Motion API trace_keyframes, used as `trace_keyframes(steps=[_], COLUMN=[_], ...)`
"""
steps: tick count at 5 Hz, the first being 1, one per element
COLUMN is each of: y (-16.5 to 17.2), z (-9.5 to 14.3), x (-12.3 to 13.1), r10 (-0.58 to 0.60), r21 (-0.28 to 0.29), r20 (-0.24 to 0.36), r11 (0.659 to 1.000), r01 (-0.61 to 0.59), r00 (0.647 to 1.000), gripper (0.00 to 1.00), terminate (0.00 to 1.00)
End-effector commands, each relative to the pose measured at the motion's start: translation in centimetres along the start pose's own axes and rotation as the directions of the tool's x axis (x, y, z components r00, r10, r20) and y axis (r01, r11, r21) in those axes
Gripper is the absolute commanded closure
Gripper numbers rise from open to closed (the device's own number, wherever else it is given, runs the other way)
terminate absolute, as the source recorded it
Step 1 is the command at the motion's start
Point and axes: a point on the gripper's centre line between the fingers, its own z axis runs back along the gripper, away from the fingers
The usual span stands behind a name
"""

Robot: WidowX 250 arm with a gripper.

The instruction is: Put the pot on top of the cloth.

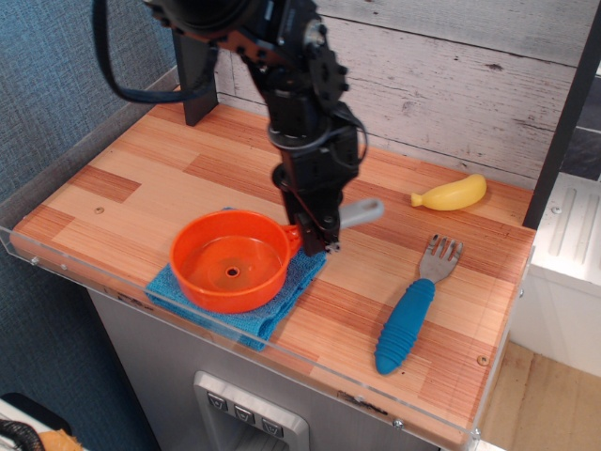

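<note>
The orange pot (232,260) sits on the teal-blue cloth (270,303) near the table's front edge, covering most of it. Its grey handle (360,212) points right and slightly back. My black gripper (317,235) comes down from above and is shut on the handle where it joins the pot's rim. The cloth shows around the pot's front and right sides.
A blue-handled grey fork (411,310) lies to the right of the cloth. A yellow toy banana (451,194) lies at the back right by the plank wall. A dark post (197,85) stands at the back left. A clear acrylic lip (282,352) runs along the table's front edge.
</note>
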Motion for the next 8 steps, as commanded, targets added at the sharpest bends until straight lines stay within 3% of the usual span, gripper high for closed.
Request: trace_keyframes(steps=[1, 2, 3, 4, 5, 7, 8], y=[2.4, 3.4, 4.6, 6.7, 9.2, 13.0, 13.0], z=[3.7, 6.2, 8.6, 9.6, 10.0, 9.6, 9.6], x=[1.0, 0.8, 0.7, -0.5, -2.0, -5.4, -5.4], r10=[-0.008, 0.024, 0.016, -0.010, -0.023, 0.177, 0.177], r21=[0.084, 0.107, 0.115, 0.149, 0.201, 0.192, 0.192], r20=[0.028, 0.025, -0.072, -0.072, -0.092, -0.082, -0.082], r11=[0.996, 0.994, 0.993, 0.989, 0.979, 0.969, 0.969], r01=[0.006, -0.027, -0.008, 0.021, 0.041, -0.159, -0.159], r00=[1.000, 0.999, 0.997, 0.997, 0.996, 0.981, 0.981], gripper=[0.00, 0.00, 0.00, 0.00, 0.00, 0.00, 0.00], terminate=[0.00, 0.00, 0.00, 0.00, 0.00, 0.00, 0.00])
